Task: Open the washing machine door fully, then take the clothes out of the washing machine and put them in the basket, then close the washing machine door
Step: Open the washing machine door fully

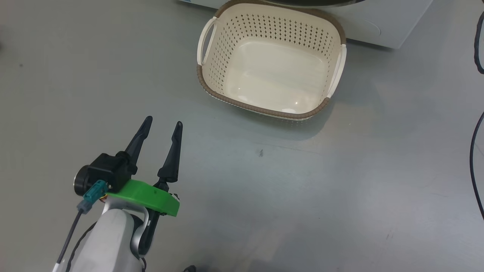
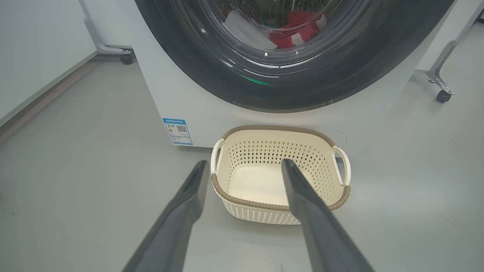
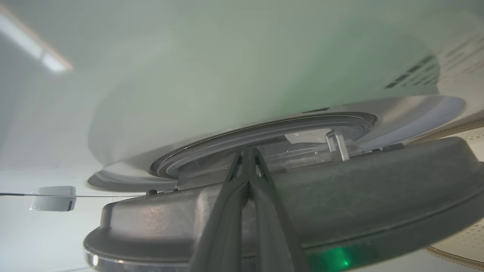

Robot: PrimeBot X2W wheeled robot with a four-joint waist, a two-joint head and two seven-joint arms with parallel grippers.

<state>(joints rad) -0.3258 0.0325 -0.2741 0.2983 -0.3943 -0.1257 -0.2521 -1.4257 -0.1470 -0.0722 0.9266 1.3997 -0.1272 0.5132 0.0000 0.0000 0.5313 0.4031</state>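
Beyond the spread left gripper (image 1: 164,121), apart, the basket (image 1: 227,56)

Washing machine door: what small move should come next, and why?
Probably the right gripper, shut, should pull the washing machine door wider. Its tips point into the gap between the door's rim and the washing machine, and the latch hook is free, so the door seems only ajar. The clothes lie inside behind the glass and the basket is empty.
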